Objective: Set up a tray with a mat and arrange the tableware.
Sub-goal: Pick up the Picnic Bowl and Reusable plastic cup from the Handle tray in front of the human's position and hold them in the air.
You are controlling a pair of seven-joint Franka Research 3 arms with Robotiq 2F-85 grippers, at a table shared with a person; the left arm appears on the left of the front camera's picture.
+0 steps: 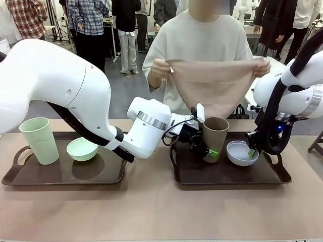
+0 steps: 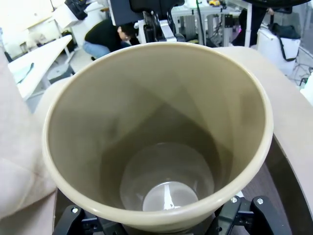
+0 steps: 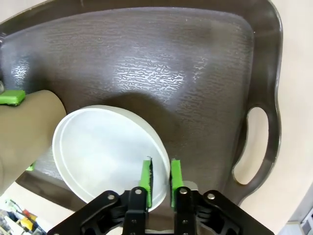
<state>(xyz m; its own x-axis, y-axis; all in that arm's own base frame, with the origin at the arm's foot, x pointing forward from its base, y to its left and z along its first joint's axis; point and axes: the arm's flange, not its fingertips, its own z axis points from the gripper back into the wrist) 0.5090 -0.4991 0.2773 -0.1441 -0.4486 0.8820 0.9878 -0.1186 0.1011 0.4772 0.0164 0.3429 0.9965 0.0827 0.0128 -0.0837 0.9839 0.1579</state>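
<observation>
My left gripper (image 1: pixel 206 147) reaches across to the right tray (image 1: pixel 229 176) and is shut on the tan-brown cup (image 1: pixel 215 137), which leans slightly. The left wrist view looks straight down into that cup (image 2: pixel 161 147), with my left gripper (image 2: pixel 159 227) clamping its sides low down. My right gripper (image 1: pixel 251 152) is closing on the near rim of the pale bluish-white bowl (image 1: pixel 241 153); its green pads (image 3: pixel 145 182) sit on either side of that bowl's (image 3: pixel 102 152) wall. The person holds a beige mat (image 1: pixel 212 88) up by two corners above the right tray.
On the left tray (image 1: pixel 63 176) stand a pale green cup (image 1: pixel 39 140) and a mint green bowl (image 1: pixel 82 148). The right tray (image 3: pixel 171 63) has a handle cut-out beside the bowl. The tan tabletop (image 1: pixel 151 212) lies bare in front of both trays.
</observation>
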